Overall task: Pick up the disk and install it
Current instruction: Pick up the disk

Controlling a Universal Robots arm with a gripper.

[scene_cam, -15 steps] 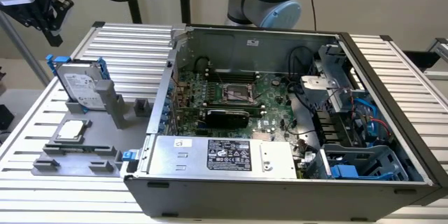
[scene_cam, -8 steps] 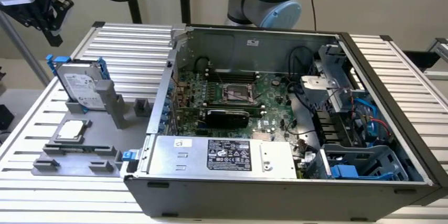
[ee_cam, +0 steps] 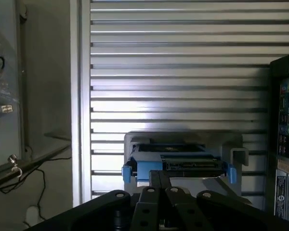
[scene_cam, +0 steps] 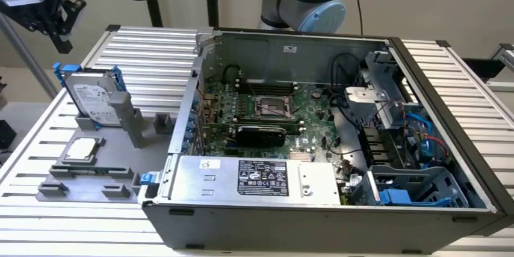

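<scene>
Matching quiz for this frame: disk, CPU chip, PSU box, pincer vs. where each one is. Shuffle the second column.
Things:
1. disk
2. CPU chip
3. power-supply box
4. pincer

Places:
a. lying flat on the grey fixture
b. inside the open computer case
c. in the air, above the fixture
d. standing on edge in the fixture's slot

Pairs: 1-d, 2-a, 3-b, 4-c

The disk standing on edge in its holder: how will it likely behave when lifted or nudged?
Probably rigid: the disk looks like a metal slab framed by a blue plastic carrier. Likely heavy for its size. Standing on edge in the grey holder, it might tip if pushed sideways.
</scene>
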